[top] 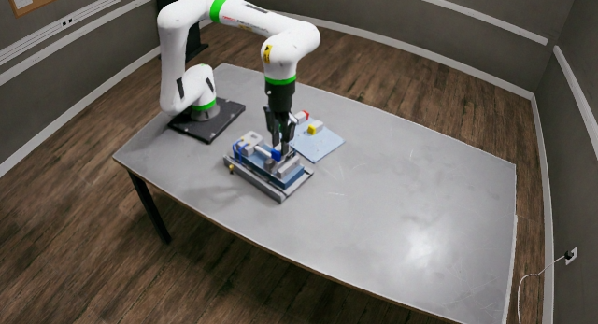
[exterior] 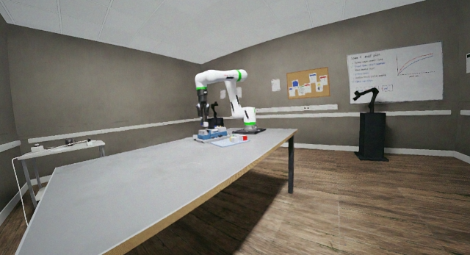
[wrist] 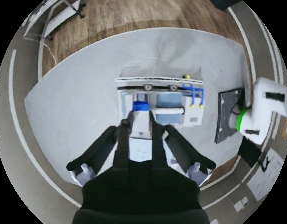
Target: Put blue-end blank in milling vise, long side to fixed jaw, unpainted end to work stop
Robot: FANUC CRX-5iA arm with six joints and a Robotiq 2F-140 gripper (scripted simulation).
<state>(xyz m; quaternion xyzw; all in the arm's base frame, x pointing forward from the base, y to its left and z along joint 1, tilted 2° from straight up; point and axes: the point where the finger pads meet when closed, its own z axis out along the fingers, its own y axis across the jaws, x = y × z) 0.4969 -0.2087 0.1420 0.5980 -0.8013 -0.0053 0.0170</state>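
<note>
My gripper (top: 280, 150) (exterior: 203, 123) (wrist: 140, 116) points straight down over the milling vise (top: 291, 177) (exterior: 211, 134) (wrist: 168, 99) and is shut on the blank with the blue end (top: 277, 154) (wrist: 142, 144). The blank sits low between the jaws, its blue end toward the vise's long front rail. The fixed jaw (top: 288, 166) lies on the near side of the fingers. I cannot tell whether the blank rests on the low bars or touches the work stop. A red-ended blank (top: 303, 116) (exterior: 243, 137) and a yellow-ended blank (top: 315, 127) (exterior: 233, 139) lie on the light-blue plate (top: 322, 147) (exterior: 225, 142).
The arm's black base plate (top: 207, 123) (exterior: 250, 131) stands behind the vise on the grey table (top: 397, 189). The plate lies just right of the vise. A small side table (exterior: 62, 146) stands by the far wall.
</note>
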